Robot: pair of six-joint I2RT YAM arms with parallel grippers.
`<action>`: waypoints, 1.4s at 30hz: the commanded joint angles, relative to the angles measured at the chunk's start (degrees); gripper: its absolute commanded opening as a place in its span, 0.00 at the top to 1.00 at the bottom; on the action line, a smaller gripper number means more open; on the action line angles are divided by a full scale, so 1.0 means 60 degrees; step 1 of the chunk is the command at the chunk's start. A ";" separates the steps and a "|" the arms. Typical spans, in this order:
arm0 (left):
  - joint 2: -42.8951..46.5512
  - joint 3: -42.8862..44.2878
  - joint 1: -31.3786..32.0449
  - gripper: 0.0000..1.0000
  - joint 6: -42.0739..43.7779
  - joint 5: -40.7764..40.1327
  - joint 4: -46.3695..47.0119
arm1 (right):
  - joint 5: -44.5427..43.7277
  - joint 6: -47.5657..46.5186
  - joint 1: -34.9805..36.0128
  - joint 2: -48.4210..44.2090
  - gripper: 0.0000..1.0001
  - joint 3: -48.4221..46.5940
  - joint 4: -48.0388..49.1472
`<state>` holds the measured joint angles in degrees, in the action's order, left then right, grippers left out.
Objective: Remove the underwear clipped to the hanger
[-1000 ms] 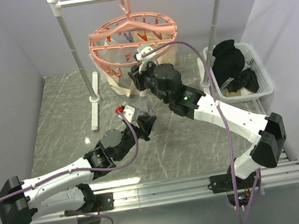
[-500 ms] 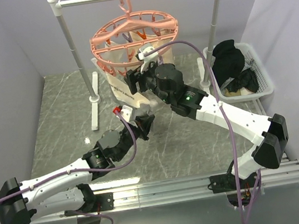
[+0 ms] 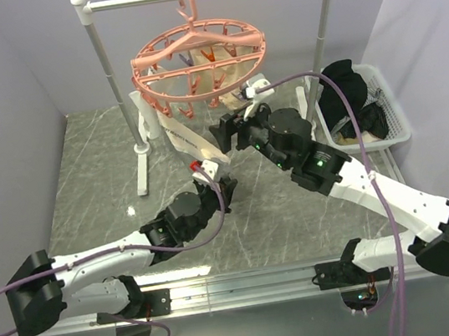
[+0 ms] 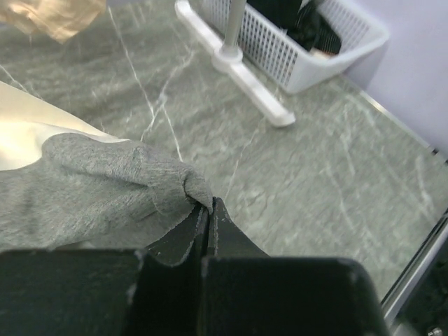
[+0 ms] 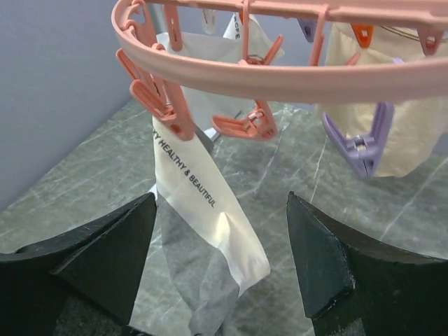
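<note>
Top view, your left jaws: closed on the low end of a cream underwear (image 3: 191, 139), which stretches up and away from them to the hanger (image 3: 252, 41).
Top view, your right jaws: spread, empty, below the hanger's near rim.
Left wrist, jaws: pinched shut on the underwear's grey fold (image 4: 105, 182); tabletop (image 4: 315, 161) beyond.
Right wrist, jaws: wide apart, holding nothing; hanger (image 5: 280, 80) above them, clipped underwear (image 5: 196, 203) hanging ahead between them.

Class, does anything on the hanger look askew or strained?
One cream underwear piece hangs askew: clipped to the hanger, it stretches slantwise down to the left gripper, whose jaws are shut on its grey end.
</note>
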<state>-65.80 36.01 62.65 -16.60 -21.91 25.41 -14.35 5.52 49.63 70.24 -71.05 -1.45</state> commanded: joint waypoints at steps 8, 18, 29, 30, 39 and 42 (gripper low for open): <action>-0.0971 0.1117 0.0353 0.99 0.0511 0.0004 0.0526 | -0.0450 0.1101 -0.0009 -0.1042 0.18 0.1175 -0.1223; -0.0152 0.0607 0.0661 0.94 -0.0045 0.0253 0.0409 | -0.0629 0.2009 -0.0521 -0.2037 0.12 0.3241 -0.0608; 0.0873 0.0049 0.0749 0.92 -0.0397 0.0545 -0.0323 | 0.2197 0.2945 -0.0844 -0.1219 0.12 0.2510 -0.0930; 0.0961 -0.0039 0.0793 0.92 -0.0426 0.0604 -0.0353 | 0.2361 0.3063 -0.0873 -0.1131 0.12 0.2466 -0.0814; 0.1782 -0.0348 0.0881 0.91 -0.0515 0.0913 -0.0895 | 0.4572 0.3578 -0.0947 0.0128 0.08 0.1678 -0.0693; 0.1782 -0.0274 0.0910 0.90 -0.0456 0.1000 -0.0895 | 0.4954 0.3417 -0.0918 0.0817 0.06 0.1046 -0.1249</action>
<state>-55.94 33.93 67.55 -19.03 -17.74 19.70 10.41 26.04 44.21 72.64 -59.86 -7.42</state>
